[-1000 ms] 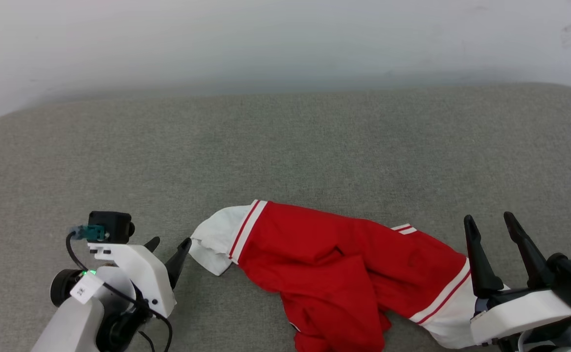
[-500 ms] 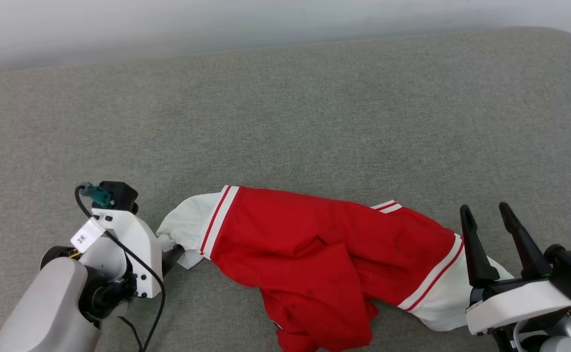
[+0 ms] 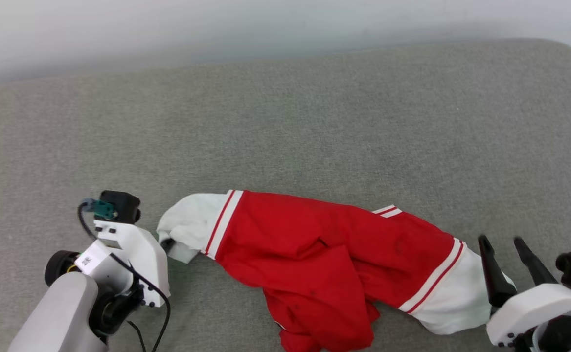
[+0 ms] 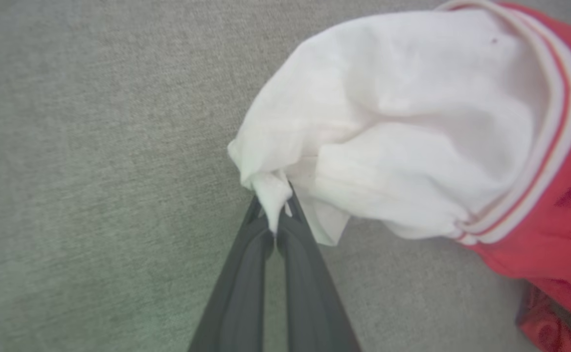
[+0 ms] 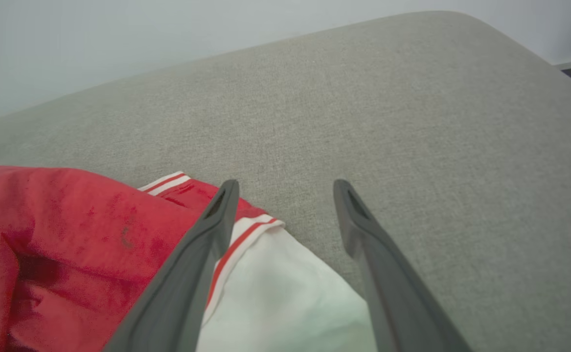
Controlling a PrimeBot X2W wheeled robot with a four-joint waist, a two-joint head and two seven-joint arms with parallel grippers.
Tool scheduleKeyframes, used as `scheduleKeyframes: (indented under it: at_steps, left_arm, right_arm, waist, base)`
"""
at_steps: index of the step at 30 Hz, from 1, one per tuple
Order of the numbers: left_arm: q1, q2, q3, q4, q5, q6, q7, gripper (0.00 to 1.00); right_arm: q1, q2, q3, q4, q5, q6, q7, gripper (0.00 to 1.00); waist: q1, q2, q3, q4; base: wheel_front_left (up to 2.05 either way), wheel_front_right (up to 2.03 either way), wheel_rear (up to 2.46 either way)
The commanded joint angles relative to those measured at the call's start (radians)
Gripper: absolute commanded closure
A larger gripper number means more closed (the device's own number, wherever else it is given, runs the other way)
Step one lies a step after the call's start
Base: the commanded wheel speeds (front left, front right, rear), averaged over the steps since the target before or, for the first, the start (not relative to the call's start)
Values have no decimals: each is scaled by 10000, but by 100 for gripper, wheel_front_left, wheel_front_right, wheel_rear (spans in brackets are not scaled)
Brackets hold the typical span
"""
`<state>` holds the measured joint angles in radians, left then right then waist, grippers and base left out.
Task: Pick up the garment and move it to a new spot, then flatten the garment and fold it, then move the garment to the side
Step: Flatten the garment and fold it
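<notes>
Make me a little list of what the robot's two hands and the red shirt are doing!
garment: red jersey, crumpled, lying on the grey cushion
left gripper: jaws shut, pinching the edge of one white sleeve
right gripper: jaws open over the other white sleeve, nothing pinched
flattened: not yet
folded: not yet

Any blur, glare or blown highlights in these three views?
Head view: soft even light, no hard shadows on the grey cushion; wall behind hazy. Left wrist view: white sleeve of the garment near blown out, left tool soft. Right wrist view: right tool soft, red cloth noisy.
</notes>
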<state>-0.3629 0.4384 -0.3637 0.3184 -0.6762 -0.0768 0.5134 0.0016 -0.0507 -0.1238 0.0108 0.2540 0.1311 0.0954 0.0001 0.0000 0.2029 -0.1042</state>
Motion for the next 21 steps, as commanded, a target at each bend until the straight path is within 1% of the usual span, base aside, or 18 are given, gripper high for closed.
scheduleKeyframes:
  at_steps: [1,3,6,8,11,12,15,18,21]
  left_arm:
    - [196,51,172,-190,138,175,-475,100]
    - [360,-45,326,-418,136,331,-862,100]
    - [490,20,536,-751,159,483,-1266,100]
    - [555,42,598,-998,186,559,-1391,100]
    - [623,42,602,-1464,219,692,-1391,100]
    - [623,42,602,-1464,219,692,-1391,100]
    - [670,33,552,-1877,256,778,-1333,100]
    - [651,7,473,-2186,307,844,-1299,100]
    - [639,7,401,-2331,293,813,-1244,100]
  right_arm:
    - [125,8,-257,185,-1,-7,530,0]
    - [247,-129,-573,418,-149,-7,1319,0]
    - [343,-213,-795,446,-250,-5,2686,0]
    - [413,-388,-882,522,-182,-5,3610,0]
    - [319,-574,-784,583,-25,-5,4692,0]
    - [319,-574,-784,583,-25,-5,4692,0]
    - [129,-757,-697,718,16,-5,5266,0]
    - [29,-784,-487,1073,119,-5,5694,0]
    - [6,-725,-201,1618,306,-2,6222,0]
  waist:
    - [-1,0,-190,153]
    - [-1,0,-297,241]
    - [-1,0,-387,339]
    - [-1,0,-398,401]
    - [-1,0,-325,513]
    - [-1,0,-325,513]
    - [-1,0,-193,632]
    - [-1,0,-79,734]
    - [-1,0,-17,807]
  base:
    - [0,0,0]
    - [0,0,0]
    - [0,0,0]
    - [0,0,0]
    - [0,0,0]
    - [0,0,0]
    - [0,0,0]
    - [0,0,0]
    - [0,0,0]
